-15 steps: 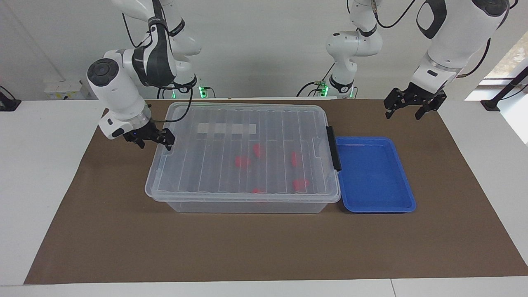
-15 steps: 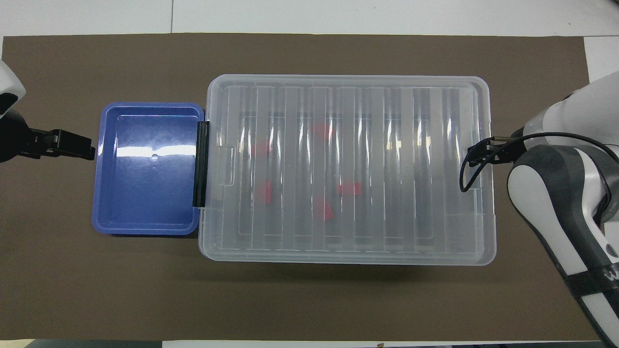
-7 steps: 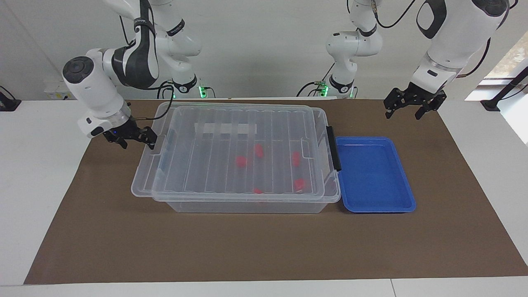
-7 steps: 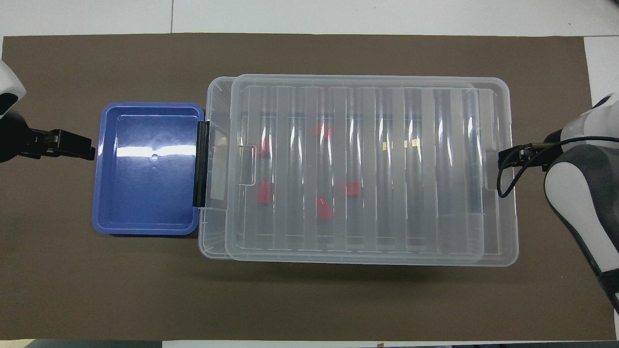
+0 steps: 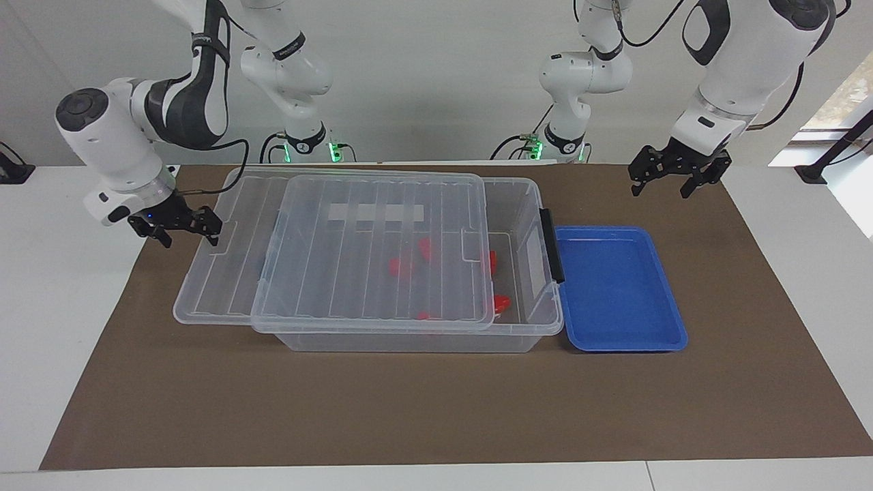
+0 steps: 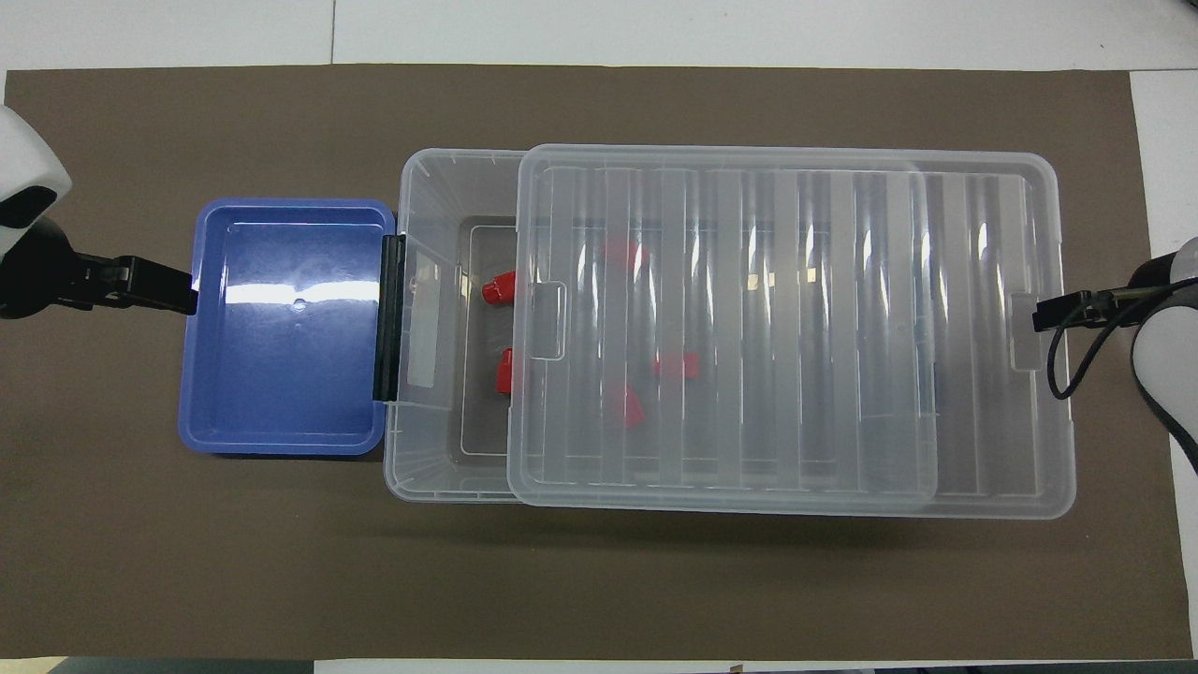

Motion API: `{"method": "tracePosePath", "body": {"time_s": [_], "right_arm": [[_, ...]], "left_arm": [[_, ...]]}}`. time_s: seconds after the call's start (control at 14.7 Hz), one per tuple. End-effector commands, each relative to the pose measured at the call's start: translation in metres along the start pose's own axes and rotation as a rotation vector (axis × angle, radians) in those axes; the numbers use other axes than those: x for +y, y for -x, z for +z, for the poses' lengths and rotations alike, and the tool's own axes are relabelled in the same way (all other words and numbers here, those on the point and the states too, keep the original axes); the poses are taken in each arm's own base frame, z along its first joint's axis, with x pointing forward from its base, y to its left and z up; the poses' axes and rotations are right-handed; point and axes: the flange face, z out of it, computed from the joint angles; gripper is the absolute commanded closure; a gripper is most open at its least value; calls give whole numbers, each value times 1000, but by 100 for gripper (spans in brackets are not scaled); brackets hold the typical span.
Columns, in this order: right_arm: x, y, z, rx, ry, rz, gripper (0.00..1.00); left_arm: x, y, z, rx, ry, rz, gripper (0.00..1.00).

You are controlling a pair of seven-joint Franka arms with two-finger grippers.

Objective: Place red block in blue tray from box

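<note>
The clear box [image 5: 409, 339] stands mid-table, with its black latch [image 5: 551, 245] beside the empty blue tray [image 5: 617, 286]. Its ribbed lid [image 5: 368, 252] lies shifted toward the right arm's end, baring a strip of the box by the latch. Several red blocks lie inside: one [image 6: 498, 288] is uncovered, one [image 6: 504, 370] is half under the lid, and others [image 6: 676, 365] show through it. My right gripper [image 5: 189, 235] is open at the lid's end edge. My left gripper [image 5: 659, 189] is open and empty, waiting in the air beside the tray [image 6: 281, 328].
Everything rests on a brown mat [image 5: 436, 409] on a white table. The shifted lid [image 6: 796, 328] overhangs the box's end toward the right arm. The right arm's cable [image 6: 1067, 360] hangs by the lid's end.
My right gripper has moved toward its own end of the table, dragging the lid off the closed box and uncovering blocks near the latch. The left gripper has barely moved.
</note>
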Motion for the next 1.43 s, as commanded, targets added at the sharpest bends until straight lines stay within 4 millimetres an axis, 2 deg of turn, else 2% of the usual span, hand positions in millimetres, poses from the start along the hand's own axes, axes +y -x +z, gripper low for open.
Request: {"method": "tracePosePath", "body": {"time_s": [0.0, 0.2, 0.27, 0.61, 0.89, 1.09, 1.16, 1.23, 1.36], "right_arm": [[21, 7, 2, 7, 25, -40, 0], [47, 13, 2, 20, 38, -74, 0], [52, 14, 1, 22, 40, -82, 0], [79, 20, -2, 30, 44, -119, 0], [82, 21, -2, 37, 47, -119, 0], [78, 18, -6, 32, 45, -123, 0], [74, 13, -12, 27, 42, -128, 0], [70, 6, -25, 27, 42, -136, 0], [57, -3, -48, 16, 34, -154, 0]], "left_arm": [[27, 11, 12, 45, -10, 38, 0], [69, 17, 26, 94, -7, 90, 0], [93, 18, 33, 87, -4, 103, 0], [176, 30, 74, 130, 27, -5, 0], [229, 30, 116, 96, 27, -42, 0], [239, 22, 146, 87, 25, -48, 0], [248, 21, 157, 85, 25, -37, 0], [258, 22, 170, 74, 21, -28, 0], [265, 25, 190, 72, 22, -41, 0]]}}
